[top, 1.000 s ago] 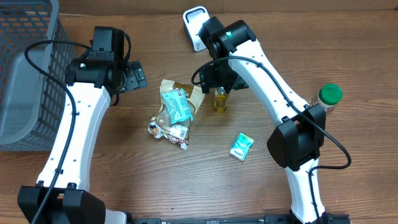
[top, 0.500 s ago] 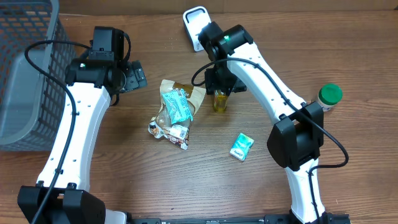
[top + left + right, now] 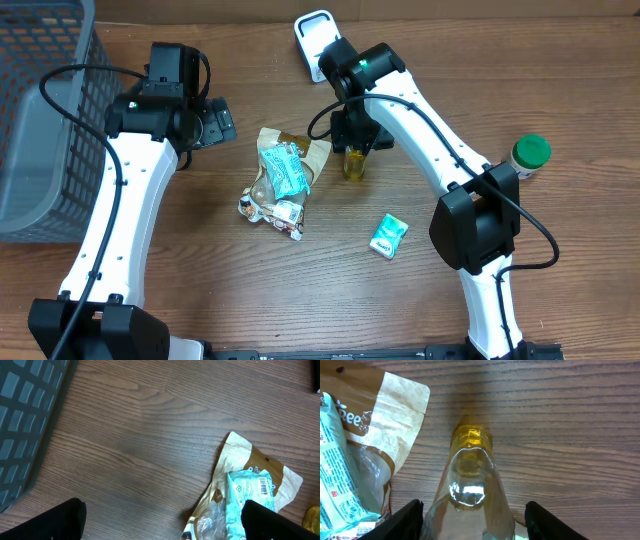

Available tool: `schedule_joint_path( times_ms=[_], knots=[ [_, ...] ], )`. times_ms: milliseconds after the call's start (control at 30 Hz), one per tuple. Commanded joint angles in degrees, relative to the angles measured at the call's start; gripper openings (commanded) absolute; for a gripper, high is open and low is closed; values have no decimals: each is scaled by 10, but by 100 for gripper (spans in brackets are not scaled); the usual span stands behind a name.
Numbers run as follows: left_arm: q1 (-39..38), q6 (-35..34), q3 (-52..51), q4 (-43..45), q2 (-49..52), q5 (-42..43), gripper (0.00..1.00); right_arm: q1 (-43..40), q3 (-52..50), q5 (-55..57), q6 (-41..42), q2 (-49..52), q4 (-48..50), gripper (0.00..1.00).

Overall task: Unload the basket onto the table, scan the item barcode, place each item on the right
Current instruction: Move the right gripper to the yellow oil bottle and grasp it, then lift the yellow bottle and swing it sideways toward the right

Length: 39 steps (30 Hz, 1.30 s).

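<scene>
A small clear bottle [image 3: 354,163] of yellow liquid stands upright on the wooden table just right of the snack bags. My right gripper [image 3: 356,146] hangs over it and is open. In the right wrist view the bottle [image 3: 470,475] rises between the two fingers [image 3: 404,521]. The left one is almost touching it and a narrow gap shows on the right. My left gripper [image 3: 216,122] is wide open over bare wood at the upper left, with nothing between its fingers [image 3: 50,520]. The white scanner [image 3: 314,38] stands at the table's far edge.
A brown snack bag with a teal packet on it [image 3: 284,172] lies left of the bottle and shows in the left wrist view [image 3: 250,490]. A small teal packet [image 3: 388,236] lies at front right. A green-capped jar [image 3: 530,155] stands right. A grey basket [image 3: 40,120] fills the left.
My right gripper has shifted slightly over the bottle and its fingers have drawn closer around it. The left arm has not moved.
</scene>
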Motion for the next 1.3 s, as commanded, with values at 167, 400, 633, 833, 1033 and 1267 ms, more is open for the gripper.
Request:
schedule_joint_path(
  times_ms=[167,400,633,833,1033,1267],
  knots=[
    [-2,15,6,0,-1,-2,100,0,-2,8,3,-2,-5,62],
    [-2,15,6,0,-1,-2,100,0,5,8,3,-5,-6,49],
    [-2,15,6,0,-1,-2,99,-4,13,8,-4,-7,-15,28],
    [-2,15,6,0,-1,-2,99,-41,40,-59,-42,-57,-26,14],
    [-2,15,6,0,-1,-2,100,-115,47,-236,-134,-155,-52,12],
    [-2,15,6,0,-1,-2,100,-203,39,-434,-294,-242,-114,4]
  ],
)
